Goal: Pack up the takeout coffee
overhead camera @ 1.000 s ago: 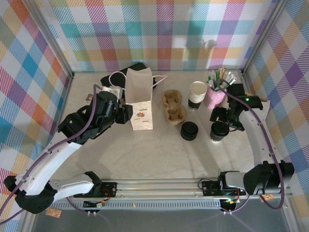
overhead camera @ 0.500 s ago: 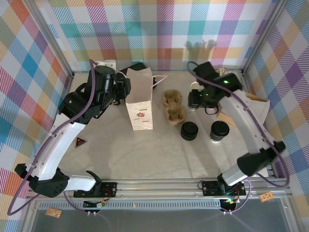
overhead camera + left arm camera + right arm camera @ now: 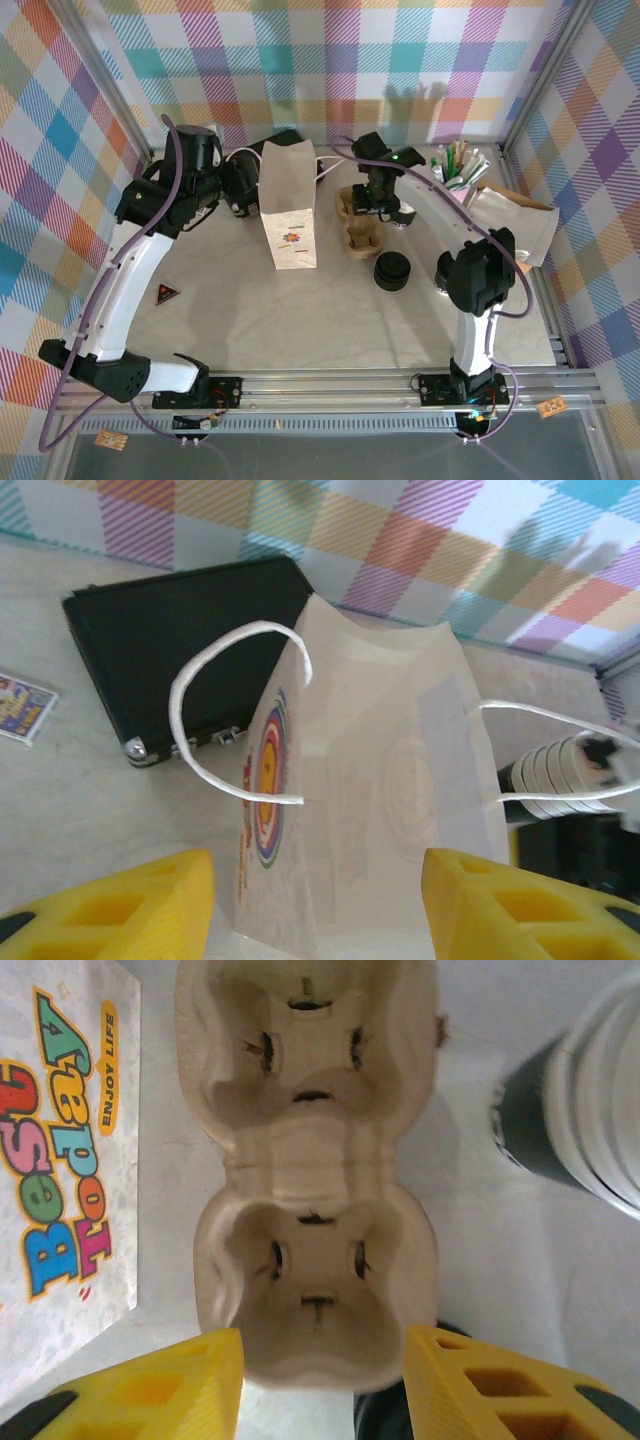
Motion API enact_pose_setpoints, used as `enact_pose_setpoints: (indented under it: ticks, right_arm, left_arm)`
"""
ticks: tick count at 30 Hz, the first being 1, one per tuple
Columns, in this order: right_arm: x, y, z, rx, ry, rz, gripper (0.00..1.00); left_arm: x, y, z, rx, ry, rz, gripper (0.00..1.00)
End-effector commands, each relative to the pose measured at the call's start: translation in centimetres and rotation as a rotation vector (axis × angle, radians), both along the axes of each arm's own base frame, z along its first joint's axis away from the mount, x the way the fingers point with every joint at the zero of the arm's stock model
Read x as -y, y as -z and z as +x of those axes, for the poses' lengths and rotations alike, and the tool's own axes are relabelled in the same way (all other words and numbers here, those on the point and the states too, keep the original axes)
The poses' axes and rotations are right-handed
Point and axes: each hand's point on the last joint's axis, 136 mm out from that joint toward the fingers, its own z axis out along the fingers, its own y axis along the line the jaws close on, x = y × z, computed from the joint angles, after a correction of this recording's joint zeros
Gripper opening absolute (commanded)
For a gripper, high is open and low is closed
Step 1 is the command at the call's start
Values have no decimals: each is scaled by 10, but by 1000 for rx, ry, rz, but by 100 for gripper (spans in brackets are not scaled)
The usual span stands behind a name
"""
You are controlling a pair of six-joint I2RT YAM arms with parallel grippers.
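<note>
My right gripper (image 3: 322, 1365) hovers above the near end of the carrier (image 3: 310, 1150), fingers part open; they do not pinch it yet. The cup (image 3: 580, 1090) stands just right of the carrier, not in it. If I grip only that end, the light pulp may buckle, or swing into the cup and tip it. My left gripper (image 3: 318, 890) hangs spread by the bag (image 3: 370, 780), gripping nothing I can see; a nudge could topple it.
</note>
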Motion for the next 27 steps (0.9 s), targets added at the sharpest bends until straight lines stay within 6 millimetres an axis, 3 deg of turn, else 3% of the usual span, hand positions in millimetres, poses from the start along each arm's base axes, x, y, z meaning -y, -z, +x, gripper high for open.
enact_pose_setpoints:
  ticks: [1, 6, 10, 27]
  right_arm:
    - [-23, 10, 20, 36, -94, 26, 46]
    - [-26, 30, 37, 35, -108, -22, 49]
    - [-25, 39, 41, 20, -113, -42, 49]
    - [-18, 53, 36, -38, -64, -83, 51]
  left_arm:
    - [5, -3, 3, 15, 10, -50, 57]
    - [-4, 9, 2, 21, -17, -7, 57]
    - [-10, 6, 5, 38, -39, 28, 57]
    - [-7, 8, 25, 72, -30, 90, 57]
